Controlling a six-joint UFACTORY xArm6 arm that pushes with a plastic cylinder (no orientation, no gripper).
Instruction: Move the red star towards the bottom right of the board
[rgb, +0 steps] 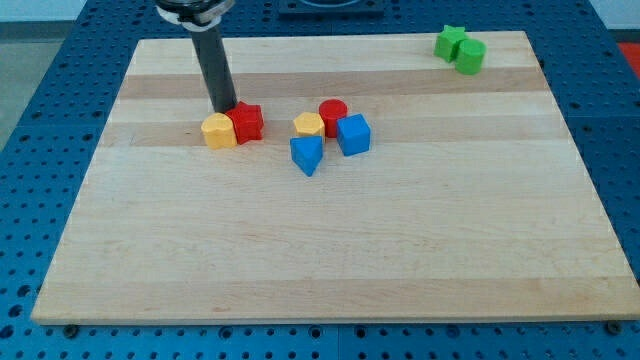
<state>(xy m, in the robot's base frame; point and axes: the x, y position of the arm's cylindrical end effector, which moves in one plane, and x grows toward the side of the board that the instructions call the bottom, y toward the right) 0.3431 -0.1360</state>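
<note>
The red star (247, 122) lies on the wooden board (330, 250) in the upper left part, touching a yellow block (218, 131) on its left. My tip (224, 109) stands just above these two blocks, at the top edge of the seam between them, close to or touching the red star. The rod rises from there to the view's top.
To the right of the red star sits a cluster: a yellow block (309, 125), a red round block (333, 115), a blue cube (353, 135) and a blue wedge-like block (307, 155). Two green blocks, a green star (450, 41) and a green block (470, 56), sit at the top right corner.
</note>
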